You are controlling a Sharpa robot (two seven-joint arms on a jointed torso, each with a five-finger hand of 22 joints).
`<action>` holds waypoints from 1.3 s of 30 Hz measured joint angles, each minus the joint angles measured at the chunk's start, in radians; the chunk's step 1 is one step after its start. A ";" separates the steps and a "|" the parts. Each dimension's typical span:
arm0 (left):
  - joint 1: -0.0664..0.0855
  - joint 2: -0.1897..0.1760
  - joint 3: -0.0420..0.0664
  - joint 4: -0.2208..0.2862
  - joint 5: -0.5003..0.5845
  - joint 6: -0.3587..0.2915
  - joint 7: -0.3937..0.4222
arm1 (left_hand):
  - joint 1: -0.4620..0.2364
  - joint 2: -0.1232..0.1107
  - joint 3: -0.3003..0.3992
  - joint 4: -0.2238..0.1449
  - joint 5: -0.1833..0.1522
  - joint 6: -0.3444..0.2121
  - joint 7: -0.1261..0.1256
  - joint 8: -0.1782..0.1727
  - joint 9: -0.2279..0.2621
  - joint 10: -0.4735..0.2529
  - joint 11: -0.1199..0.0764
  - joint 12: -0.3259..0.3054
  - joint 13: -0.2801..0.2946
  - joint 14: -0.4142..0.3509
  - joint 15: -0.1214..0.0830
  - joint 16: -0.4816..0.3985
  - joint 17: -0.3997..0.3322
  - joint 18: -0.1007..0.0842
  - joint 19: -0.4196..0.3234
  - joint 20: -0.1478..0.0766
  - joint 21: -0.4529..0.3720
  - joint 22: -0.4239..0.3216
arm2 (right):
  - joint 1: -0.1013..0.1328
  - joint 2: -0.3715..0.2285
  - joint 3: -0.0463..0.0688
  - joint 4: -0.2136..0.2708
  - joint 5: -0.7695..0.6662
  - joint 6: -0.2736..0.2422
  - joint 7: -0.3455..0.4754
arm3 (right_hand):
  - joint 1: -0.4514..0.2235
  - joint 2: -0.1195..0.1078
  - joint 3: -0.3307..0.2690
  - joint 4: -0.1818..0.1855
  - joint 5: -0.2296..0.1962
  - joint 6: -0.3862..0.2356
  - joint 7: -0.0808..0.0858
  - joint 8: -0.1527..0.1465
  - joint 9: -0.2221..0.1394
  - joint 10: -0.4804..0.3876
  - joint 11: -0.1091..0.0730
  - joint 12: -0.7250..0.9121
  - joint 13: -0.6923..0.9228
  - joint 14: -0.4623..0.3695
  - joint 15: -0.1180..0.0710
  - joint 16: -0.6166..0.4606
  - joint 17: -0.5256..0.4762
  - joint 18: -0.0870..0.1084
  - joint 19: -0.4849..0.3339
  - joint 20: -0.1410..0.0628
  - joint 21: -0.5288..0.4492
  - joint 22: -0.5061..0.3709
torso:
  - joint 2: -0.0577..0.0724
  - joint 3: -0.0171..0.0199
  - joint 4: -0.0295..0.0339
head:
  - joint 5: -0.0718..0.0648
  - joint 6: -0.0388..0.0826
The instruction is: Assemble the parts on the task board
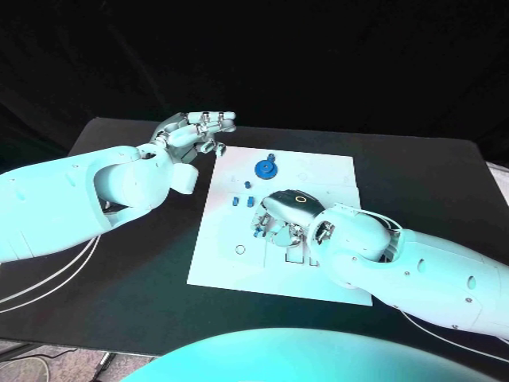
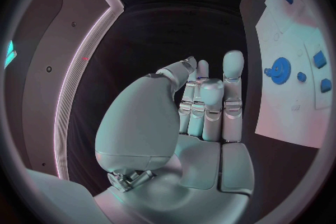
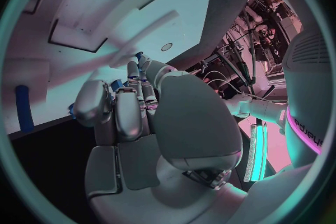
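1. On the black table [image 1: 117,278] the white board [image 1: 324,179] is laid flat in the middle, pretty much between the two arms.
2. Up near the board's far edge a blue gear [image 1: 265,167] is seen, with a small blue piece standing right behind it. It's also picked up in the left wrist view [image 2: 280,69].
3. A few small blue parts [image 1: 241,201] are scattered just below the gear, toward the board's left side.
4. The right hand [image 1: 285,215] is parked palm-down over the board's middle, fingers curled above the surface. Little blue bits are glimpsed at its fingers [image 3: 131,75] in the right wrist view, but whether anything is actually gripped can't be told.
5. The gear is left well clear of that hand, further up the board; the small parts lie just beside its fingertips.
6. The left hand [image 1: 192,131] is held off the board's far-left corner, above the table, fingers straight and close together, nothing held. The gear sits off to its right, not touched.
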 measured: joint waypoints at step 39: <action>0.000 0.002 0.000 -0.001 0.000 0.016 -0.010 | 0.000 0.000 -0.005 0.000 0.000 0.000 0.000 0.000 0.000 -0.004 0.004 0.004 0.001 0.000 0.000 0.000 -0.003 0.000 -0.004 0.004 -0.004 -0.005 | -0.002 -0.022 -0.016 0.027 -0.011 -0.038 -0.027 | -0.064 -0.048 -0.025 -0.008 0.007 -0.174 0.048 -0.015 -0.026 -0.199 0.056 0.015 -0.018 -0.002 0.041 -0.013 -0.052 0.016 -0.056 0.048 -0.055 -0.096 | -0.001 0.0017 -0.0021 | -0.003 0.000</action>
